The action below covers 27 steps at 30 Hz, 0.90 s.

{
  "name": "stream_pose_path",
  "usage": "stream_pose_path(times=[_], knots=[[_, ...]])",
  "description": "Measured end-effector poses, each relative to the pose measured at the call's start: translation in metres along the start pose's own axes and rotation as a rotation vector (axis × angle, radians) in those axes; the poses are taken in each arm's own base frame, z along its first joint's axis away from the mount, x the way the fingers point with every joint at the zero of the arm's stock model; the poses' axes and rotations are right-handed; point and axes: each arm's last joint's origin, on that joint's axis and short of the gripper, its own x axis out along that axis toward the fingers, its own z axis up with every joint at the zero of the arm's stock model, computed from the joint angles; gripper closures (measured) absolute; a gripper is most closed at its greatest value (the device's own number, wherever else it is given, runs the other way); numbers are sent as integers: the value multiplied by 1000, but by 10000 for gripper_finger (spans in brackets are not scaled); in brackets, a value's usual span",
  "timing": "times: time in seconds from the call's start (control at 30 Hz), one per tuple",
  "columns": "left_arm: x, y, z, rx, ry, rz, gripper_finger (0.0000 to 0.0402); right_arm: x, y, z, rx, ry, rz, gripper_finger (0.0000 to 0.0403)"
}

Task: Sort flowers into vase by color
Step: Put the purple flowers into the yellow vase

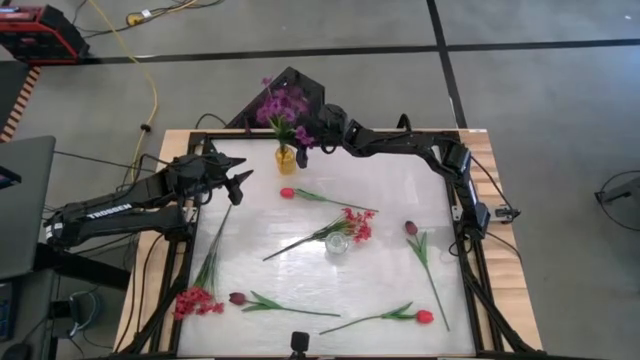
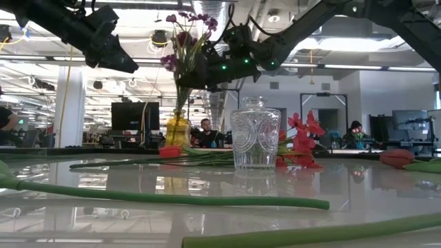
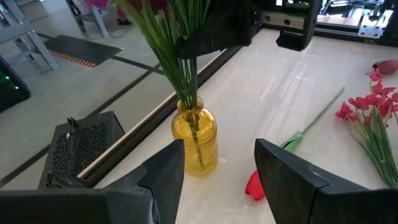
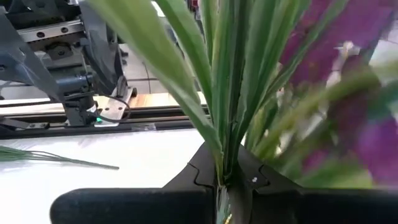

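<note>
At the far edge of the bench, the right gripper (image 1: 303, 133) is clamped tight on the green stems of the purple flowers (image 1: 281, 104), whose lower ends stand in the yellow vase (image 1: 287, 158). The right wrist view shows the stalks pinched between the two dark fingers. The left gripper (image 1: 240, 172) hangs just beside the vase toward the left edge, jaws partly open and holding nothing.

By the look of things, only the purple bunch has been sorted — and it is not yet let go. The clear vase (image 1: 338, 243) stands near the middle of the bench and looks unfilled; a red cluster (image 1: 357, 225) lies against it rather than in it. A red tulip (image 1: 288, 193) lies on the bench just in front of the yellow vase. Another red cluster (image 1: 197, 301) lies at the near left corner, a maroon tulip (image 1: 237, 298) next to it. A second red tulip (image 1: 424, 317) rests by the near edge, and another maroon tulip (image 1: 411, 228) lies toward the right edge — six stems apparently left to place.
</note>
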Motion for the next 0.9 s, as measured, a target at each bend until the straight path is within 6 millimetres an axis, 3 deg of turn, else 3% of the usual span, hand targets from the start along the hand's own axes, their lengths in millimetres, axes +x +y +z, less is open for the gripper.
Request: stream_pose_path(times=[0.27, 0.53, 0.9], knots=[[0, 0, 0, -13, 1, -5, 216, 0, 0, -1, -2, 14, 1, 355], [0, 0, 0, -16, 2, -6, 216, 0, -4, 6, -1, 103, 3, 312], [0, 0, -2, -12, 17, -6, 216, -7, -2, 25, -37, 389, 61, 183]])
